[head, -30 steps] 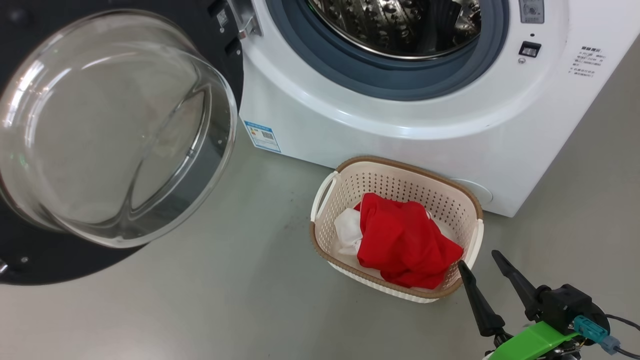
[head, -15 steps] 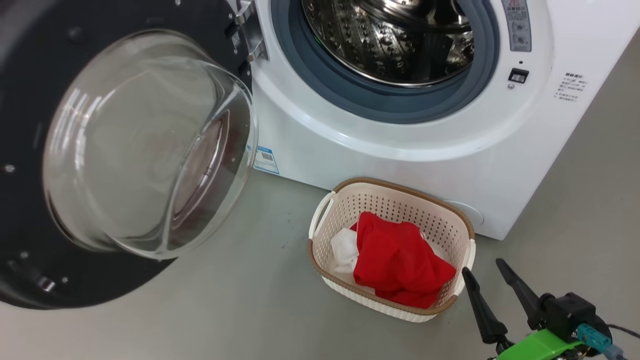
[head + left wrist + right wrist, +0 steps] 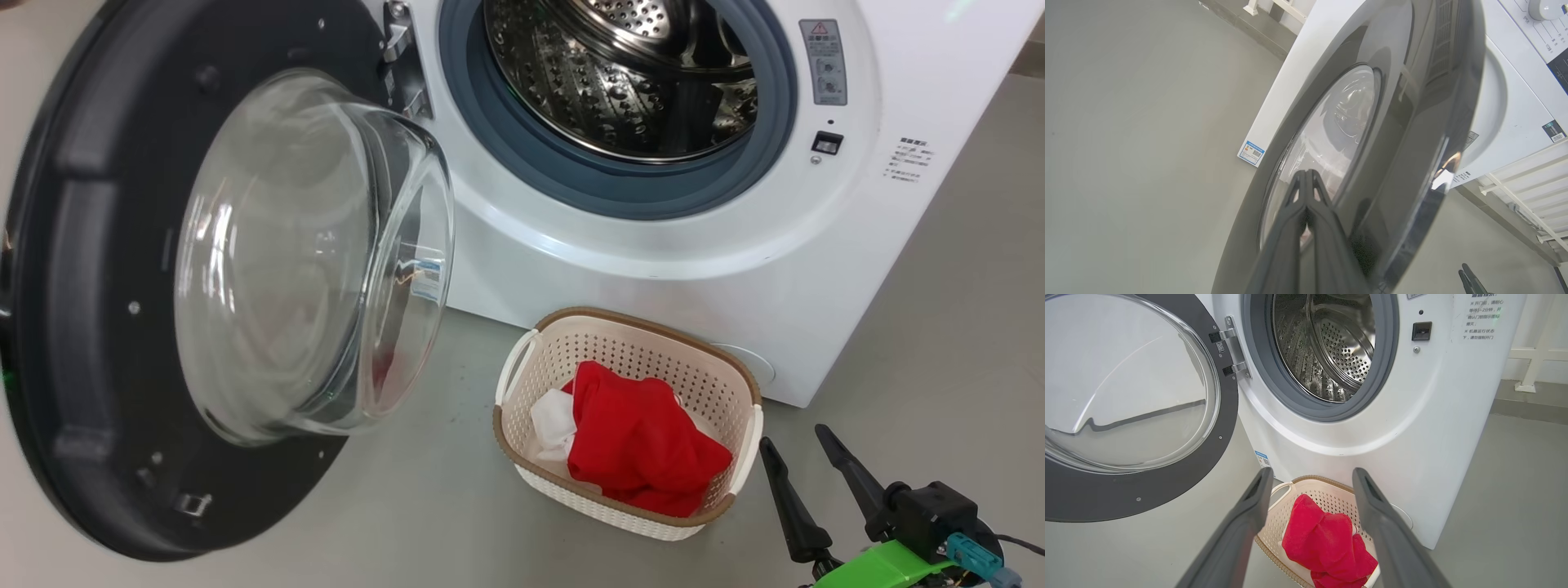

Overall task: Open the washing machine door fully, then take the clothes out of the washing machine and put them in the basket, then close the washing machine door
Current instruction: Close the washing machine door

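Observation:
The washing machine (image 3: 653, 269) stands with its steel drum (image 3: 620, 73) showing no garments. Its door (image 3: 98, 327) hangs partly swung out on the left, the glass bowl (image 3: 310, 261) turned toward the opening. In the left wrist view my left gripper (image 3: 1306, 173) is shut, its tips against the door's glossy outer face (image 3: 1412, 122). The red and white clothes (image 3: 637, 441) lie in the basket (image 3: 637, 314) on the floor in front of the machine. My right gripper (image 3: 793, 438) is open beside the basket's right end, above it in the right wrist view (image 3: 1312, 473).
Grey floor (image 3: 424, 523) surrounds the basket and the door. A blue label (image 3: 1263, 459) sits low on the washer's front. White rails (image 3: 1523, 192) and a raised step run beside the machine.
The head camera has tilted up, shifting the whole picture. The door has swung from wide open toward the machine, its bowl now more edge-on. The right gripper has hardly moved.

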Robot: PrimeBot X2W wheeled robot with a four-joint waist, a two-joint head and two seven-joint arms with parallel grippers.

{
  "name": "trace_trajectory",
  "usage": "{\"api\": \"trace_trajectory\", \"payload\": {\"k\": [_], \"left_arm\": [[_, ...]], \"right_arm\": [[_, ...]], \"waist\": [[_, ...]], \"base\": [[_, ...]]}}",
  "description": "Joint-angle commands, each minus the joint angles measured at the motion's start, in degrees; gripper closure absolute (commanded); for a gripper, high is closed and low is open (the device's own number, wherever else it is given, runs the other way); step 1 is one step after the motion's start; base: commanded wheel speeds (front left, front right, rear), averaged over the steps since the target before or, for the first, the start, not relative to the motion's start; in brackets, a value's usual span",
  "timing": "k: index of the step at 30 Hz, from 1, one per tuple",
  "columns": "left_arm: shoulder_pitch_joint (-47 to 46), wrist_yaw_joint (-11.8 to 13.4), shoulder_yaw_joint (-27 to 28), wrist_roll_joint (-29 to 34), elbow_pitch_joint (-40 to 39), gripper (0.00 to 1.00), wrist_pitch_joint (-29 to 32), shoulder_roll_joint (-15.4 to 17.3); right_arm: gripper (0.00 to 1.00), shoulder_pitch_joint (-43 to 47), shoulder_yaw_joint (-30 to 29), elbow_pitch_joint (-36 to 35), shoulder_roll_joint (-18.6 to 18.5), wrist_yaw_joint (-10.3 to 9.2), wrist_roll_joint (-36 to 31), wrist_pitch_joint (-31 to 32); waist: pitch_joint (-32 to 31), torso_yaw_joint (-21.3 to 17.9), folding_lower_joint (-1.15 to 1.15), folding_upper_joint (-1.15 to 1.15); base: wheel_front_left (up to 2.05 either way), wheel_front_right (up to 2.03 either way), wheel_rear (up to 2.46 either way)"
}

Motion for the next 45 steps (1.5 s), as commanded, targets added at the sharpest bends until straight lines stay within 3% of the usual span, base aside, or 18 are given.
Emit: {"api": "trace_trajectory", "payload": {"k": [1, 17, 28, 37, 45], "left_arm": [[-0.51, -0.41, 1.08, -1.01, -3.21, 1.0, 0.14, 3.4], [-2.38, -0.41, -8.2, -2.95, -14.12, 1.0, -1.85, 2.46], [-5.44, -0.41, -12.86, -2.86, -18.88, 1.0, -8.36, -0.24], [-6.12, -0.41, -15.8, -2.35, -18.89, 1.0, -12.73, 0.13], [-0.62, -0.41, -16.63, -3.76, -16.24, 0.98, -17.15, 1.37]], "right_arm": [[0.0, -0.08, 1.03, -1.59, -0.42, 0.37, -0.33, -0.38], [0.0, 0.17, 0.06, -2.02, 0.42, 0.37, -0.49, -0.38], [0.0, 0.28, -0.77, -2.12, 0.67, 0.37, -0.57, -0.38], [0.0, 0.24, -0.68, -2.11, 0.98, 0.37, -0.7, -0.38], [0.0, 1.44, -0.41, -2.29, 1.39, 0.37, -0.45, -0.38]], "waist": [[-0.31, -0.55, 0.0, 0.0], [-0.85, -4.03, 0.0, 0.0], [-0.45, -5.61, 0.0, 0.0], [-0.95, -5.88, 0.0, 0.0], [-3.63, -5.76, 0.0, 0.0]], "base": [[0.0, 0.0, 0.0], [0.0, 0.0, 0.0], [0.0, 0.0, 0.0], [0.0, 0.0, 0.0], [0.0, 0.0, 0.0]]}}
